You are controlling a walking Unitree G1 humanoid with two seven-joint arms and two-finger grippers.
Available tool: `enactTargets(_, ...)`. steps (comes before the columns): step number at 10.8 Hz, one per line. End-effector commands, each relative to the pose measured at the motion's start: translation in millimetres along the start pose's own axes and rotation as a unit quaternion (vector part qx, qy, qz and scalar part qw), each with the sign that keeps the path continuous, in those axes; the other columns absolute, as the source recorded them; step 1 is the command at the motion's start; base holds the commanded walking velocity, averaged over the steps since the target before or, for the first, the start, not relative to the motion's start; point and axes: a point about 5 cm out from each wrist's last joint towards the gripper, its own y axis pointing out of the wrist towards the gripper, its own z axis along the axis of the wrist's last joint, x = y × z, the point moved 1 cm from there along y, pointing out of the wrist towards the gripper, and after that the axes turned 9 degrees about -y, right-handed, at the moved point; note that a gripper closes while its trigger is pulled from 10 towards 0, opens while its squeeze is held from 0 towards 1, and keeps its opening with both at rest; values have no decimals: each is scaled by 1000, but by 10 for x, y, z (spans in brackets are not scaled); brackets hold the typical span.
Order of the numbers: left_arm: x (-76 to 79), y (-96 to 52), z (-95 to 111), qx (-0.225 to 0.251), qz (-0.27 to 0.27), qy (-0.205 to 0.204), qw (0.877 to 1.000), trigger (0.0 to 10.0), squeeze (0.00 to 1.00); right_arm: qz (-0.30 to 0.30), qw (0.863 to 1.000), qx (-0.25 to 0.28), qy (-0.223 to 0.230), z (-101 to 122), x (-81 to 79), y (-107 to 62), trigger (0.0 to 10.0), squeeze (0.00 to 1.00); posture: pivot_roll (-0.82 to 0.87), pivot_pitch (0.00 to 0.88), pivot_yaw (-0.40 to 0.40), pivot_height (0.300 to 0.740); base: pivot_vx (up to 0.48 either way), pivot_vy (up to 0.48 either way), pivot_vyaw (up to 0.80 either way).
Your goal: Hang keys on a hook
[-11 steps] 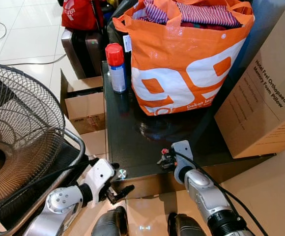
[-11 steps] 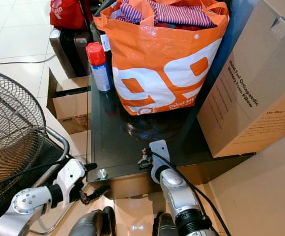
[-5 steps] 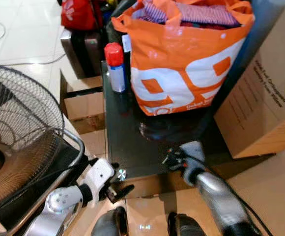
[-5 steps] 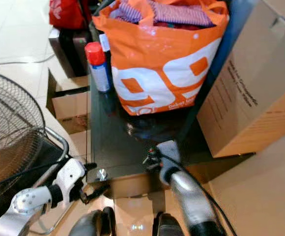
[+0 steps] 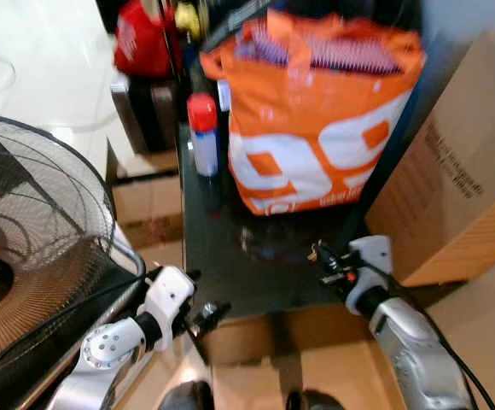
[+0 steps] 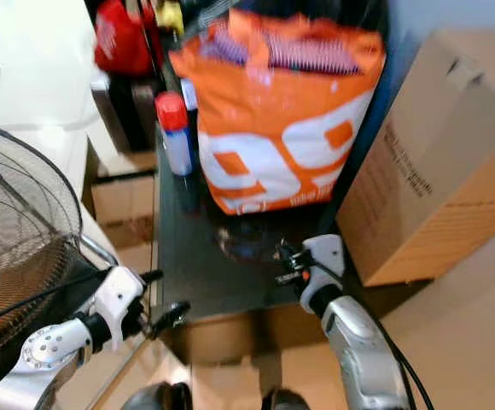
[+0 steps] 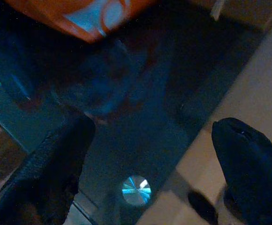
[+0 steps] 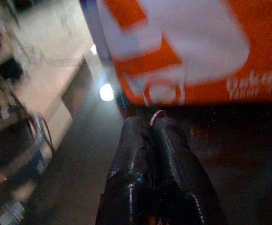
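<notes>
The keys are pinched in the right gripper, a small dark bunch with a red bit showing, held well above the near edge of the black glass table. From the wrist camera that gripper's two black fingers are pressed together, with a thin wire ring poking out at their tips. At about twelve o'clock from the keys, farther back on the table, stands the orange shopping bag stuffed with striped cloth. At ten o'clock from the bag's base is a spray can with a red cap. A big cardboard box sits at two o'clock from the keys, on the table. Over at eight o'clock the left gripper hangs by the table's near left corner, fingers spread wide apart and holding nothing. Beyond it, at nine o'clock, is a floor fan with a wire cage. Everything looks somewhat blurred.
</notes>
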Motion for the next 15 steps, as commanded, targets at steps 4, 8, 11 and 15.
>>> enactTargets(4, -107, 35, 172, 61, 48, -27, 997, 10000, 0, 13, 997, 54, 58, 217, -99, -136, 0, 0, -69, 0, -9, 740, 0, 0, 0)
enactTargets(8, -136, 101, 183, 56, 47, -18, 997, 10000, 0, 19, 998, 42, 52, 242, -84, -67, 0, 0, -69, 0, -6, 740, 0, 0, 0)
enactTargets(11, -166, 109, 131, 47, 49, -9, 998, 10000, 0, 22, 997, 42, 54, 241, -106, -53, 0, 0, -62, 0, -3, 740, 0, 0, 0)
enactTargets(15, -184, 106, 170, 59, 78, 3, 995, 10000, 0, 7, 997, 55, 54, 304, -73, -126, 0, 0, -70, 0, -2, 740, 0, 0, 0)
